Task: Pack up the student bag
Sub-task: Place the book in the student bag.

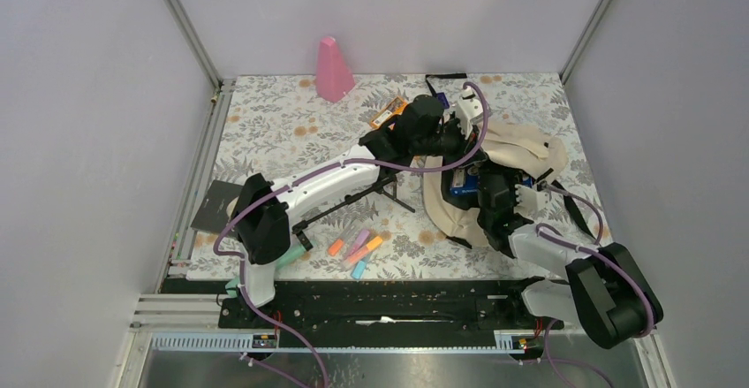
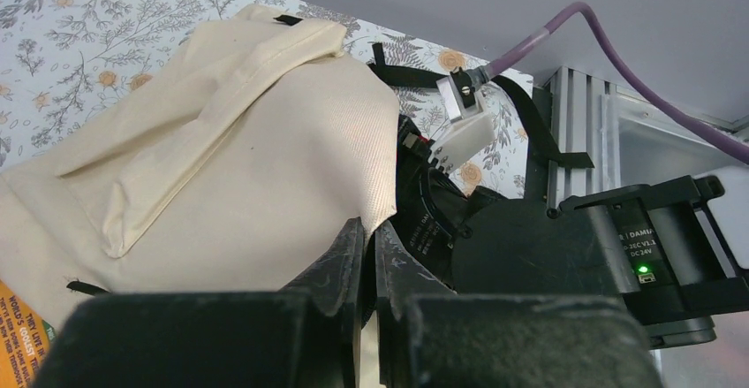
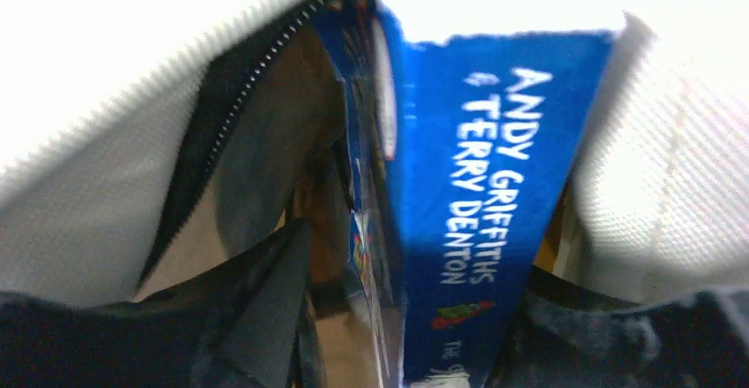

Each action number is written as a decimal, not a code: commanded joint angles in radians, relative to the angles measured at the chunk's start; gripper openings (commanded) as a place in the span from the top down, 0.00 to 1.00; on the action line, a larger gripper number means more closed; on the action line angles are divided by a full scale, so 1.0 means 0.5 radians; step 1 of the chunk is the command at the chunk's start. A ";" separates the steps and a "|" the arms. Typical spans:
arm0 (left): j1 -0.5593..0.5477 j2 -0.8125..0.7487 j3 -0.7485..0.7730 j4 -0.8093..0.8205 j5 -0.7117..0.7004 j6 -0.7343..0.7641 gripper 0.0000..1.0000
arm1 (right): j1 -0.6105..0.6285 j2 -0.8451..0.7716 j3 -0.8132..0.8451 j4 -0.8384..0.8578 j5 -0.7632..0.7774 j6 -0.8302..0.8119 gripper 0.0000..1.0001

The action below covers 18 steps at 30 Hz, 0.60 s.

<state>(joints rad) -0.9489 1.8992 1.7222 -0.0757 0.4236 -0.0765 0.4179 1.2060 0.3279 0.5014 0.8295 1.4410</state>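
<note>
While the left gripper [image 2: 369, 233] is pinched tight on a fold of cream fabric at the rim of the student bag [image 2: 221, 167], the right gripper [image 3: 424, 269] sits inside the bag's mouth. Its fingers are spread to either side of a blue book [image 3: 481, 185], and the finger on the zipper side stands clear of the cover. The spine reads Andy Griffiths and Terry Denton. The book stands on edge within the opening, beside the black zipper [image 3: 225, 123]. The bag lies on the right half of the floral table cover [image 1: 283, 132], about midway between the far and near edges. A few coloured markers [image 1: 358, 248] lie near the front edge, and a pink cone [image 1: 333, 70] stands at the far edge.
</note>
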 commanded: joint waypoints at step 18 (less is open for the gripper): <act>0.063 0.017 0.324 -0.187 -0.105 -0.076 1.00 | -0.038 -0.881 0.052 -0.665 -0.518 -0.829 0.05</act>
<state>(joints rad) -0.9314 1.9179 1.8194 -0.1955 0.3828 -0.1001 0.4053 0.8921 0.3313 0.2756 0.6025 1.1400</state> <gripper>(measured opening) 0.022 0.949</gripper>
